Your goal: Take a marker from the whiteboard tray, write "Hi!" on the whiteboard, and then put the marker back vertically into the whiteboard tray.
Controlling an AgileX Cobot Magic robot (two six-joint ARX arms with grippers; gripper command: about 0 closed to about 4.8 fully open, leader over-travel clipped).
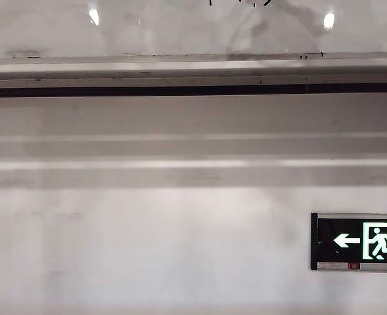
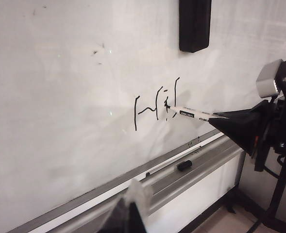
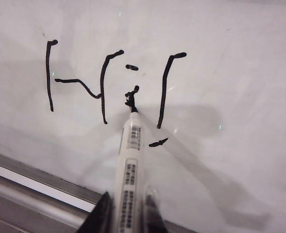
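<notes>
The whiteboard [image 3: 230, 73] carries the black strokes "Hi!". The marker [image 3: 130, 155], white-barrelled with dark print, is uncapped, and its tip touches the board at the stem of the "i". My right gripper [image 3: 128, 200] is shut on the barrel. From the left wrist view the marker [image 2: 193, 114] points at the writing out of the right gripper [image 2: 214, 119]. My left gripper [image 2: 128, 213] hangs near the whiteboard tray [image 2: 201, 155] with its fingers together and nothing in them. In the exterior view I see only the whiteboard [image 1: 180, 29], the whiteboard tray [image 1: 180, 69] and the wall below with its exit sign, no gripper.
A small black cap [image 2: 184, 165] lies in the tray. A black eraser block [image 2: 194, 24] sticks to the board above the writing. The right arm's dark frame [image 2: 278, 160] stands beside the board's end. A green exit sign [image 1: 357, 241] is on the wall below.
</notes>
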